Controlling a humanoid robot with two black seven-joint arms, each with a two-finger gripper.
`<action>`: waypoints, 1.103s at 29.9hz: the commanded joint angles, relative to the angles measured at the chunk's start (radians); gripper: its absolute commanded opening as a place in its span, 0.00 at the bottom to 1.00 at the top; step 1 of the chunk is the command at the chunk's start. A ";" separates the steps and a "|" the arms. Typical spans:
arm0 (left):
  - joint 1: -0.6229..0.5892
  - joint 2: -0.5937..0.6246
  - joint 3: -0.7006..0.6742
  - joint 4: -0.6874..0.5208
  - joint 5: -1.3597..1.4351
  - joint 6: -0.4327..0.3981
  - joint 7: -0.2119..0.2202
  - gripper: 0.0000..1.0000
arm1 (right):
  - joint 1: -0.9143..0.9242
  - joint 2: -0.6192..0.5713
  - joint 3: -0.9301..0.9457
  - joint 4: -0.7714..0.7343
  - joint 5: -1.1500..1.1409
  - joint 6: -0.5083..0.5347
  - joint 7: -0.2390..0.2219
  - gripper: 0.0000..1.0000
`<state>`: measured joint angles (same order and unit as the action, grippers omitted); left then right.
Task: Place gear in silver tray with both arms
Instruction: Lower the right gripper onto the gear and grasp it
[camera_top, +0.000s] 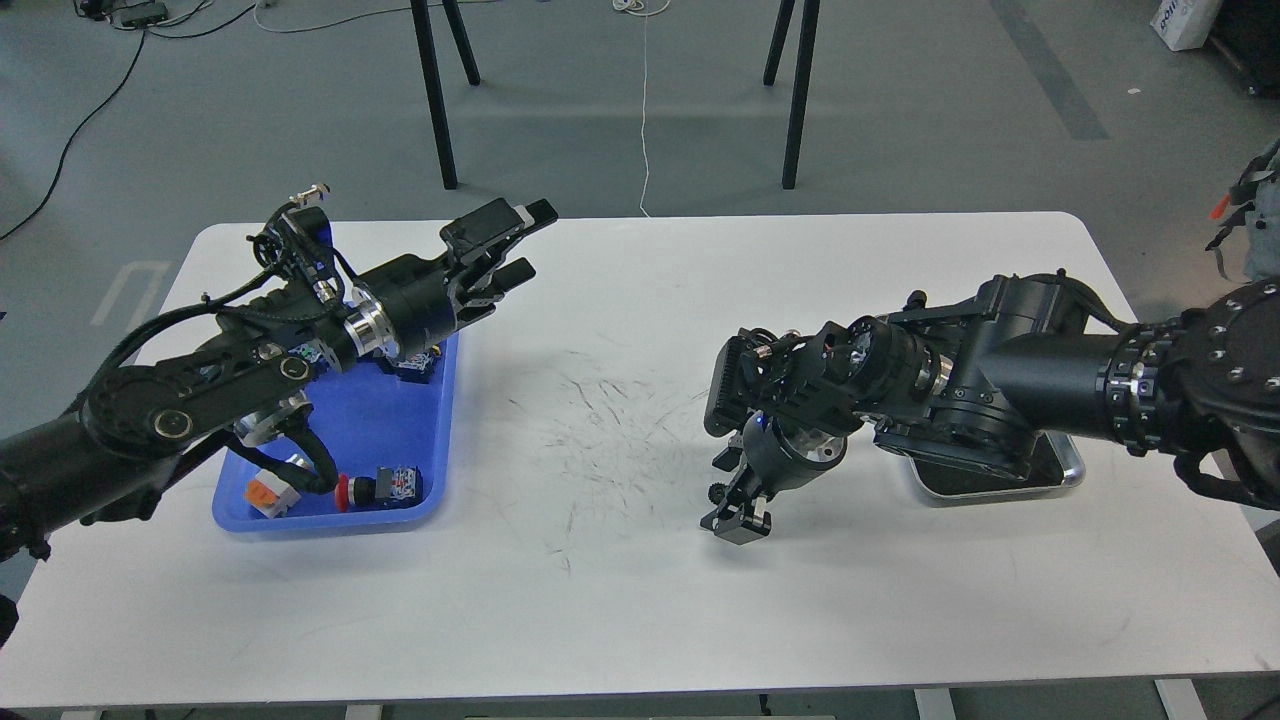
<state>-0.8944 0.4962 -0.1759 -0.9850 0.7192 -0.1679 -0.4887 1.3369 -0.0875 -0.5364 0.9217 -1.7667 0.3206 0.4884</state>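
Observation:
My right gripper (737, 513) points down over the white table (620, 600), left of the silver tray (1072, 473). Its fingers are partly open at a small black gear (716, 491), whose teeth show at the gripper's left side. My right arm lies over the silver tray and hides most of it; only its front rim and right corner show. My left gripper (518, 243) is open and empty. It is raised above the far right corner of the blue tray (375, 440).
The blue plastic tray holds several small parts, among them a red-capped button (352, 489) and an orange and white piece (268, 493). Scuff marks cover the table's middle. Black chair legs (436, 100) stand on the floor behind the table.

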 joint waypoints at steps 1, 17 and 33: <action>0.000 -0.010 -0.001 0.000 0.005 0.001 0.000 1.00 | -0.001 0.002 -0.001 -0.001 0.000 0.008 0.000 0.50; 0.000 -0.013 -0.001 0.000 0.005 0.010 0.000 1.00 | 0.044 0.005 0.001 0.000 -0.002 0.008 0.000 0.25; 0.002 -0.019 0.001 0.000 0.006 0.015 0.000 1.00 | 0.079 0.000 -0.004 -0.001 -0.002 0.044 0.000 0.19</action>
<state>-0.8930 0.4778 -0.1764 -0.9848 0.7251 -0.1541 -0.4887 1.4002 -0.0836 -0.5409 0.9231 -1.7700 0.3402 0.4888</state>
